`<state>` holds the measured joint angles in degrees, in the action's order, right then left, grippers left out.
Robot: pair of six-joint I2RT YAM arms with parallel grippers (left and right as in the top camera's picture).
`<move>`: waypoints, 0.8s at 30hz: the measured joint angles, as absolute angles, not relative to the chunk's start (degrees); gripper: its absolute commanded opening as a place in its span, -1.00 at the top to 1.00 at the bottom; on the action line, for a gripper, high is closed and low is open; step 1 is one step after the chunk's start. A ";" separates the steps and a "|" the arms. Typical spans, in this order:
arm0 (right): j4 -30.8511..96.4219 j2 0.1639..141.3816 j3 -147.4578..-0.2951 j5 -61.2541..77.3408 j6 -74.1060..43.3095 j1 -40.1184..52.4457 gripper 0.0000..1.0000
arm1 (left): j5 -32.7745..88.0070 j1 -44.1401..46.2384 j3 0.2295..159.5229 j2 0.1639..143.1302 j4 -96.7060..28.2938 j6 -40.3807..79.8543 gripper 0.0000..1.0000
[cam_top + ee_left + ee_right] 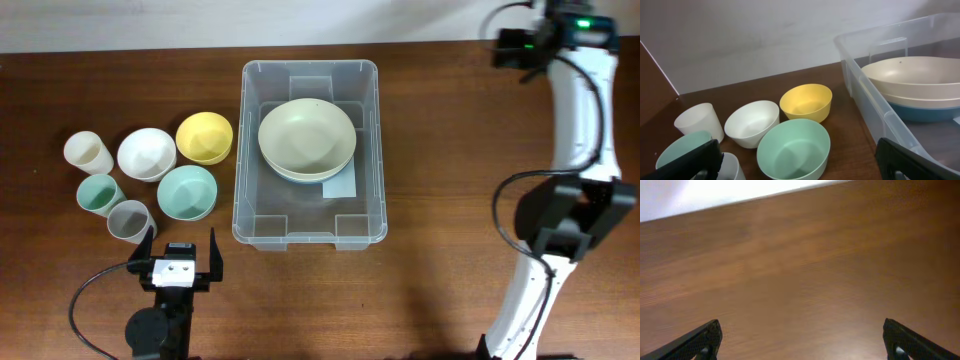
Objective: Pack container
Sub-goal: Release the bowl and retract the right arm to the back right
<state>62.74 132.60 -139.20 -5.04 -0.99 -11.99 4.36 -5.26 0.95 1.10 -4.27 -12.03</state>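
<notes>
One label (341, 188), illegible, in container (300, 212)

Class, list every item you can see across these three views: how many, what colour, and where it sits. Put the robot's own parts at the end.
container: one, clear, middle of the table
large bowls: at least two, stacked, cream over blue, in the container's far half
label: one, whitish, on the container's floor beside the large bowls
small bowls: three, white, yellow and mint, left of the container
cups: three, cream, mint and grey, left of the small bowls
table: one, brown wood, under everything
left pincer: one, black, open, near the grey cup
right pincer: one, black, open, over bare table
</notes>
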 measured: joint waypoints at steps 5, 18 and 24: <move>64.25 132.60 -137.82 -2.74 -1.54 -17.34 -0.98 | 4.36 -5.26 0.95 1.10 -4.29 -12.05 -0.99; 59.57 132.60 -127.96 -0.80 -1.54 -18.76 -0.98 | 4.36 -5.26 0.95 1.10 -4.27 -12.03 -0.99; 59.51 132.60 -127.11 -0.75 -1.54 -18.76 -0.98 | 4.36 -5.26 0.95 1.10 -4.27 -12.05 -0.99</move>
<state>59.51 132.60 -127.11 -0.75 -1.54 -18.76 4.36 -5.26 0.95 1.10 -4.27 -12.05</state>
